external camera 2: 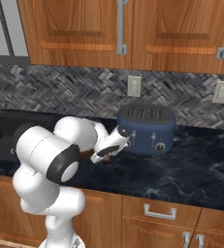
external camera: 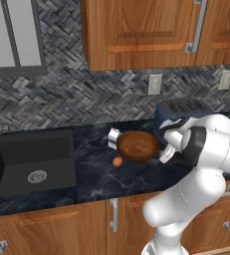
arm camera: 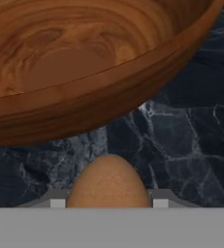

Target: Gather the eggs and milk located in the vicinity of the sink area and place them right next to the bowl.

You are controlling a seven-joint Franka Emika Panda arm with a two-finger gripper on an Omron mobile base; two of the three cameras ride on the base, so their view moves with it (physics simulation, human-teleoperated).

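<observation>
A dark marbled counter (external camera: pixel 94 174) runs under wooden cabinets and a grey herringbone backsplash, with the black sink (external camera: pixel 32 162) sunk in at the left and a blue toaster (external camera 2: pixel 146 127) at the far right.

Nearest the hand camera, the gripper (arm camera: pixel 108 203) is clenched on an orange-brown egg (arm camera: pixel 108 186), which sits between the two finger tips and pokes out past them. Just beyond it lies bare counter, and beyond that the rim and outer wall of the wooden bowl (arm camera: pixel 84 97). In the left base view the hand sits at the bowl's right side, close to its rim.

The step in hand looks like setting this egg down beside the bowl. To do it well, the hand should come down until the egg is almost on the stone, over the bare patch just short of the bowl's wall, and only then let go; an egg freed from any height will likely roll. The jaws should part slowly, and the hand should lift straight away so a finger does not nudge it.

A second egg (external camera: pixel 117 161) already rests on the counter at the bowl's near left, just beside it. The milk carton (external camera: pixel 114 138) stands at the bowl's far left, against its rim. Both are across the bowl from the gripper.
</observation>
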